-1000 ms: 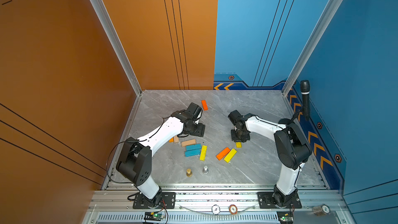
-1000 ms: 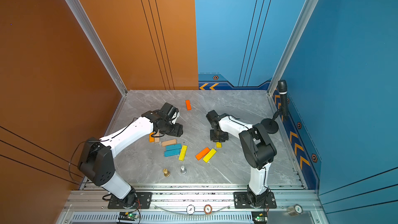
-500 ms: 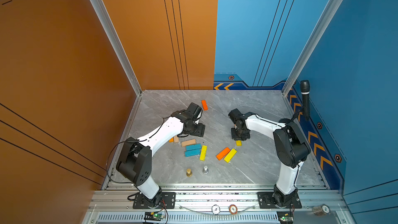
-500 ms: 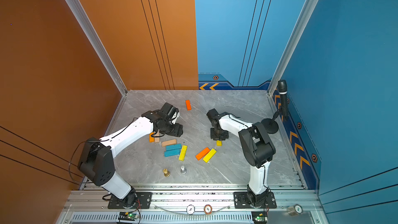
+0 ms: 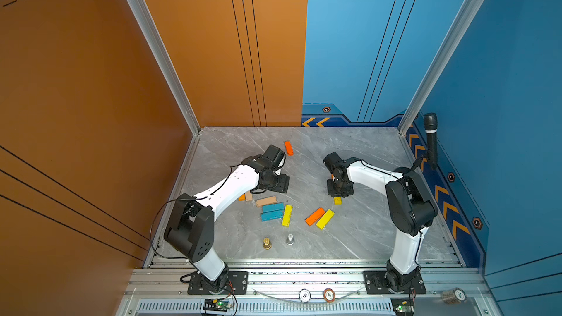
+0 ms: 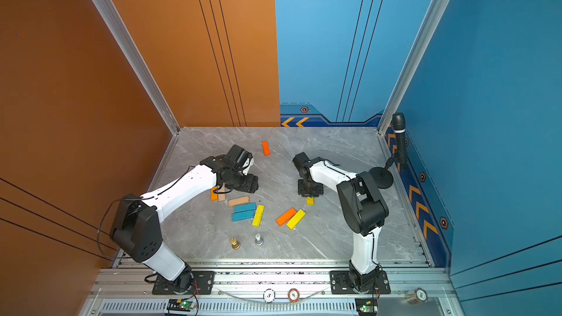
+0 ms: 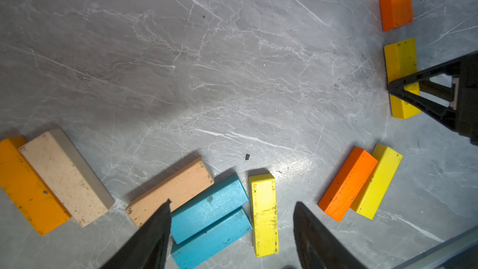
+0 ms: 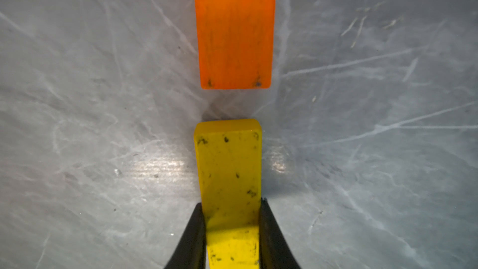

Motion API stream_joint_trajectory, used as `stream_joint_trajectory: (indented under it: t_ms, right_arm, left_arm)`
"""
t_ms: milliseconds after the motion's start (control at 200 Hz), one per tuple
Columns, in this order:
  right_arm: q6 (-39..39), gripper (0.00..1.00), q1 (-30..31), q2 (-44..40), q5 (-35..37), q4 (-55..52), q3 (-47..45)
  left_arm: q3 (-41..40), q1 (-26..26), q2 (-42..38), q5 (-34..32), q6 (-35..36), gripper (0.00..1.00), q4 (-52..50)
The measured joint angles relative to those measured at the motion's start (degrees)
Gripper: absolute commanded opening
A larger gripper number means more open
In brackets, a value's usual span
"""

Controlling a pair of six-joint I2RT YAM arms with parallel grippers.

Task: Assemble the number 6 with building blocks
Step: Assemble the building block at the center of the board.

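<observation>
My right gripper [image 8: 231, 201] is shut on a yellow block [image 8: 229, 159], held low over the table; its end peeks out below the gripper [image 5: 337, 200]. Just beyond its tip lies an orange block [image 8: 234, 27]. My left gripper [image 7: 232, 201] hangs open above two teal blocks [image 7: 209, 203], a yellow block [image 7: 263, 213] and a tan block [image 7: 173, 190]. An orange and yellow pair [image 5: 319, 217] lies to the right. An amber and pale tan pair [image 7: 51, 177] lies beside the left arm. Another orange block [image 5: 288, 148] lies farther back.
A gold pawn [image 5: 267, 243] and a silver pawn [image 5: 290, 239] stand near the front edge. A microphone on a stand [image 6: 398, 138] is at the right wall. Chip discs [image 5: 304, 295] sit on the front rail. Walls enclose the marble table [image 5: 365, 147].
</observation>
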Motion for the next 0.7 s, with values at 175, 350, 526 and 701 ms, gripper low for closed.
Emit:
stream_joint_trajectory:
  t_ms: [175,350,526,701]
  right_arm:
    - [-0.1,0.22,-0.1,0.3,0.4,-0.1,0.4]
    - [-0.1,0.22,-0.1,0.9,1.0,0.0,1.0]
    - [-0.1,0.22,-0.1,1.3,1.1,-0.4,1.6]
    - [-0.1,0.23,-0.1,1.4,1.3,-0.5,1.7]
  left_arm:
    - [0.0,0.0,0.0,0.0,0.0,0.75,0.0]
    - [0.0,0.0,0.1,0.0,0.0,0.75,0.0]
    - [0.0,0.0,0.1,0.0,0.0,0.75,0.0]
    - [0.0,0.0,0.1,0.0,0.0,0.75,0.0]
